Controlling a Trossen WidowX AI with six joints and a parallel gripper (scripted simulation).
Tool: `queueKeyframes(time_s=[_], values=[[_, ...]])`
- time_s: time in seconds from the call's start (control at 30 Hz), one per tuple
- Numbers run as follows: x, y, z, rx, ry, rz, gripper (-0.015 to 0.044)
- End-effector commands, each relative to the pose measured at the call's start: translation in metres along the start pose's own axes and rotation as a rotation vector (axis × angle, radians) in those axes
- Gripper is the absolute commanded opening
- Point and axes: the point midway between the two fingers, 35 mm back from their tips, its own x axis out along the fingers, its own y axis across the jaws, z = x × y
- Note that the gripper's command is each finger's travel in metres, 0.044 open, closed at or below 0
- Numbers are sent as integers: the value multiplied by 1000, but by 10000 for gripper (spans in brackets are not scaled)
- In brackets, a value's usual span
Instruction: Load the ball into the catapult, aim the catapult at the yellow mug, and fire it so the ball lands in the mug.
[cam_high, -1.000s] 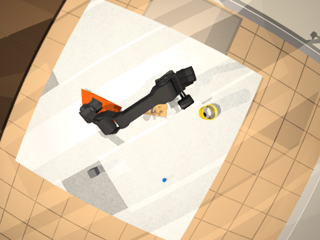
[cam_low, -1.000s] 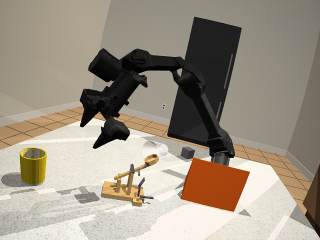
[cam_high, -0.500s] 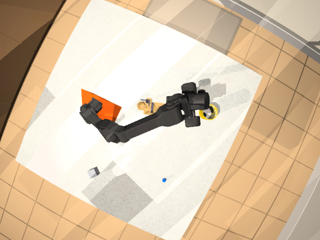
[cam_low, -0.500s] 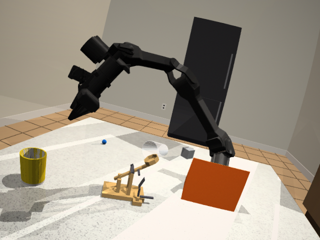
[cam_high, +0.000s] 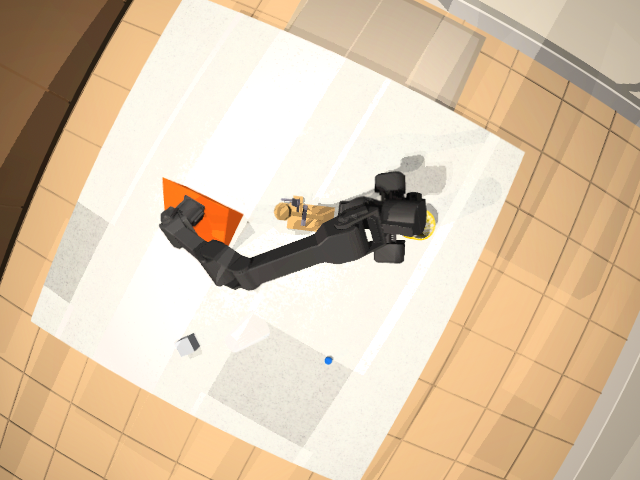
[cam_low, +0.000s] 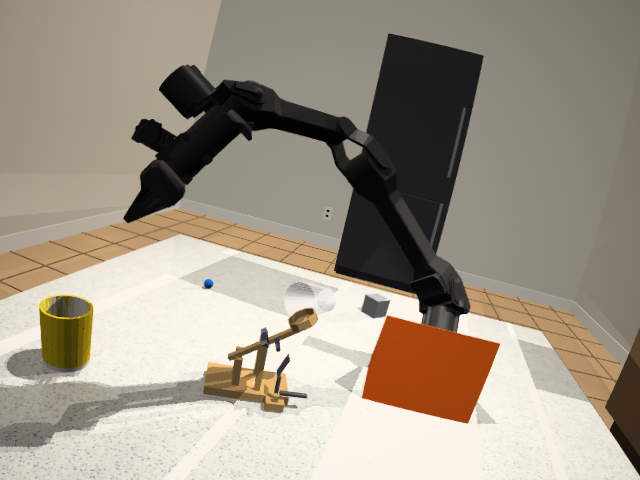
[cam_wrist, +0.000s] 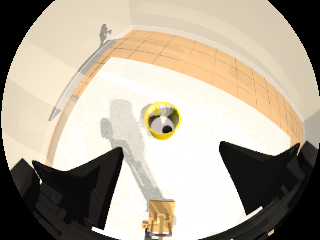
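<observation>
A blue ball (cam_high: 328, 360) (cam_low: 208, 283) lies on the table, apart from the wooden catapult (cam_high: 297, 223) (cam_low: 219, 379) (cam_wrist: 161, 206). The catapult's throwing cup (cam_low: 302, 320) is raised, looks empty and is at the end toward the orange panel. The yellow mug (cam_high: 431, 227) (cam_low: 66, 338) (cam_wrist: 162, 136) stands upright beyond the catapult's other end; a dark round spot shows inside it in the wrist view. My gripper (cam_high: 389, 217) (cam_low: 127, 219) (cam_wrist: 171, 146) is open and empty, high above the table near the mug. It partly hides the mug in the top view.
An orange panel (cam_high: 224, 212) (cam_low: 429, 369) stands by the arm's base. A grey cube (cam_high: 187, 344) (cam_low: 375, 305) and a transparent cup-like object (cam_high: 249, 333) (cam_low: 299, 299) are on the ball's side of the table. The arm stretches over the table, partly covering the catapult in the top view.
</observation>
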Motion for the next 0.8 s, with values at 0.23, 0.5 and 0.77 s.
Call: queueKeyframes(time_s=[0.23, 0.5, 0.77], values=[[-1, 0, 1, 7, -2, 3, 440], [-1, -5, 0, 7, -2, 3, 440], [1, -4, -1, 6, 3, -1, 440]])
